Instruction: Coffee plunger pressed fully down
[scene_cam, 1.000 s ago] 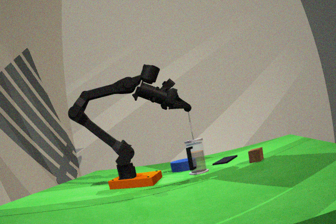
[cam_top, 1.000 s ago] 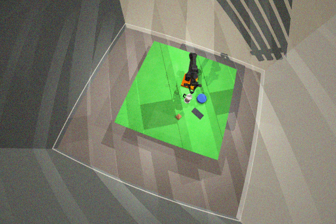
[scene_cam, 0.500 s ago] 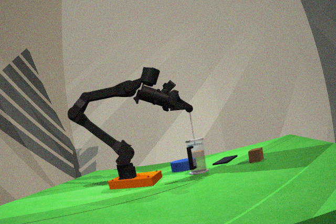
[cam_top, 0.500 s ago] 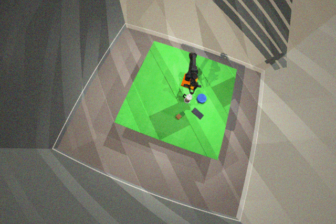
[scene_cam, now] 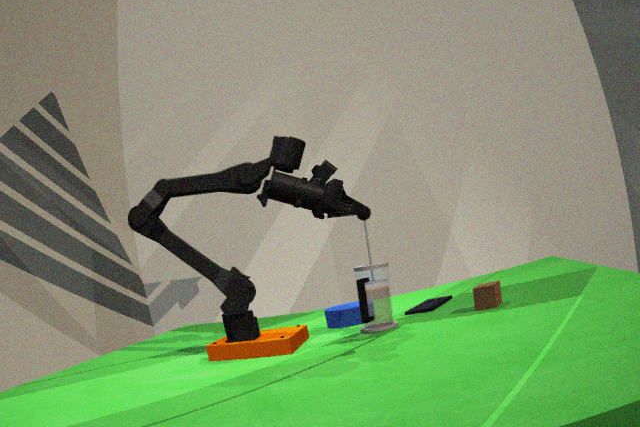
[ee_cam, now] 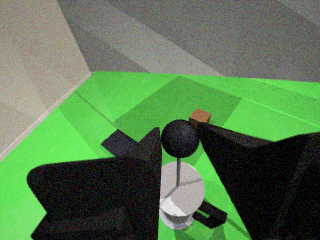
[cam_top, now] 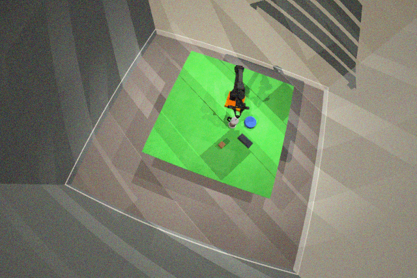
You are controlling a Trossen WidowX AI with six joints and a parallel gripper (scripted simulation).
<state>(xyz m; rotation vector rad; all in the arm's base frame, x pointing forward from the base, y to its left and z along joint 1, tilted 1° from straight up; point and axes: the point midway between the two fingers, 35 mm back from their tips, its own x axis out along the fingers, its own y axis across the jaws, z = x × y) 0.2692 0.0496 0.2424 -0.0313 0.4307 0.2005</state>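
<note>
The coffee press point(cam_top: 232, 122) point(scene_cam: 381, 303) point(ee_cam: 185, 192) stands upright on the green mat, a clear beaker with a white lid, a pale base and a black handle. Its thin plunger rod point(scene_cam: 368, 244) point(ee_cam: 178, 171) rises high above the lid. The round black plunger knob point(scene_cam: 364, 213) point(ee_cam: 180, 138) tops the rod. My gripper point(cam_top: 237, 116) point(scene_cam: 363, 212) point(ee_cam: 178, 130) is shut on the knob, with one finger on each side of it in the wrist view. In the exterior view the fingertips and knob overlap, so their exact contact is hidden.
A blue round block point(cam_top: 250, 122) point(scene_cam: 343, 315) is beside the press. A flat dark block point(cam_top: 245, 140) point(scene_cam: 429, 305) point(ee_cam: 119, 143) and a brown cube point(cam_top: 221, 144) point(scene_cam: 487, 295) point(ee_cam: 200, 116) lie beyond it. The arm stands on an orange base point(scene_cam: 258, 347).
</note>
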